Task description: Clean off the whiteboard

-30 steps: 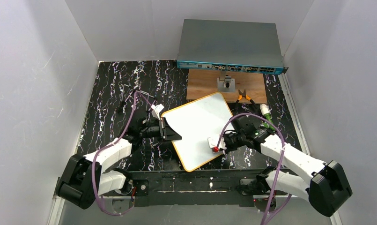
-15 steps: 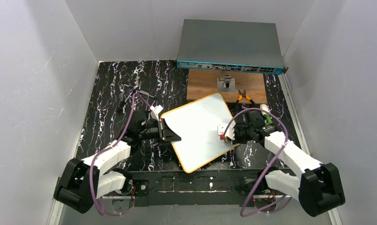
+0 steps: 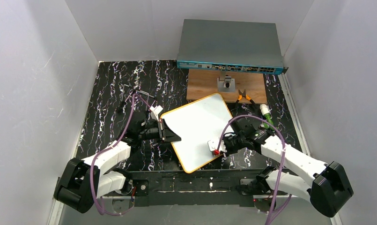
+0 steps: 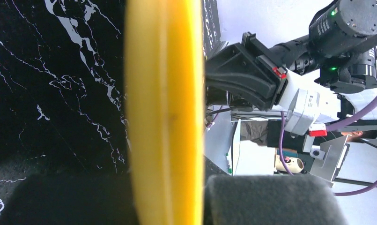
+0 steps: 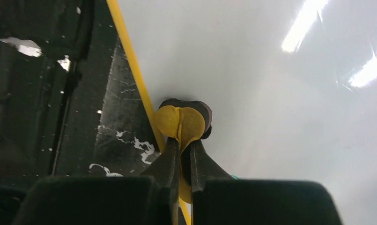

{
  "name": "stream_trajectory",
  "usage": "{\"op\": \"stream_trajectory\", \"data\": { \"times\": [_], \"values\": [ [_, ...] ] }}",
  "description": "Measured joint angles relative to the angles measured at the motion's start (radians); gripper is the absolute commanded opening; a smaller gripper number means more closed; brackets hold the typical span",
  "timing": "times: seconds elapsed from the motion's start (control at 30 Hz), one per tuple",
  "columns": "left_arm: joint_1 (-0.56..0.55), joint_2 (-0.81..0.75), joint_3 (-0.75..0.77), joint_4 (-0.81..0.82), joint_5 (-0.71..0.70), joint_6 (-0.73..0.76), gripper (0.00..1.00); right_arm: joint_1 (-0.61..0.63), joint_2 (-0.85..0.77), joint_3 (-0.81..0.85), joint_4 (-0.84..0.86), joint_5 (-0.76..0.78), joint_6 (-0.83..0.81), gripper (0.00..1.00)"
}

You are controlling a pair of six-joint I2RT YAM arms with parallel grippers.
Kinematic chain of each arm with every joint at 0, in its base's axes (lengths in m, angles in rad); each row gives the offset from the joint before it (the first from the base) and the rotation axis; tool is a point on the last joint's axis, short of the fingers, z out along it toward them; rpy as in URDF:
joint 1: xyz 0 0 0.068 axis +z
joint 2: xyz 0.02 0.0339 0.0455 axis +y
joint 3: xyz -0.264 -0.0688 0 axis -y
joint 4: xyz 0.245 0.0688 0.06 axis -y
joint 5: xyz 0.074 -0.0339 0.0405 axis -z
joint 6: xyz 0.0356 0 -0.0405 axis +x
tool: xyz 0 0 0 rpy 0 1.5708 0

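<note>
The whiteboard (image 3: 195, 126), white with an orange-yellow rim and no writing visible, lies tilted in the middle of the black marbled table. My left gripper (image 3: 167, 131) is shut on its left edge; in the left wrist view the rim (image 4: 165, 93) runs between my pads (image 4: 270, 201). My right gripper (image 3: 215, 146) is over the board's near right part, shut on a small yellow eraser (image 5: 181, 121) with a dark underside. The eraser presses on the white surface (image 5: 270, 93) right beside the rim (image 5: 130, 61).
A grey network switch (image 3: 231, 47) stands at the back. In front of it lies a brown wooden board (image 3: 205, 86) with a metal bracket (image 3: 226, 84) and orange pliers (image 3: 245, 97). A thick green thing with a white end lies right of the whiteboard. A thin-legged metal and black stand lies back left.
My right gripper swept the eraser up toward the board's right edge, then back down to the near right part. The left gripper and the board stayed still.
</note>
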Motion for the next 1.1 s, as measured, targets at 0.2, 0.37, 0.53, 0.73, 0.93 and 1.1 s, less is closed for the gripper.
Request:
{"op": "stream_trajectory", "data": {
  "times": [0.2,0.37,0.53,0.73,0.93,1.1],
  "values": [
    [0.000,0.000,-0.007,0.009,0.000,-0.004,0.00,-0.010,0.062,0.035,0.005,-0.001,0.110,0.01],
    [0.000,-0.009,-0.021,0.014,-0.001,-0.004,0.00,-0.232,0.159,0.082,0.024,0.040,0.154,0.01],
    [0.000,-0.023,-0.023,0.011,-0.005,-0.002,0.00,-0.373,0.208,0.082,0.040,0.090,0.167,0.01],
    [0.000,-0.023,-0.027,0.011,-0.011,-0.012,0.00,-0.388,0.222,0.084,0.044,0.080,0.179,0.01],
    [0.000,-0.022,-0.027,0.014,-0.008,-0.010,0.00,-0.179,0.163,0.085,0.020,0.040,0.210,0.01],
    [0.000,-0.021,-0.027,0.015,-0.007,-0.007,0.00,0.009,0.180,0.132,0.003,-0.043,0.276,0.01]
  ]
}}
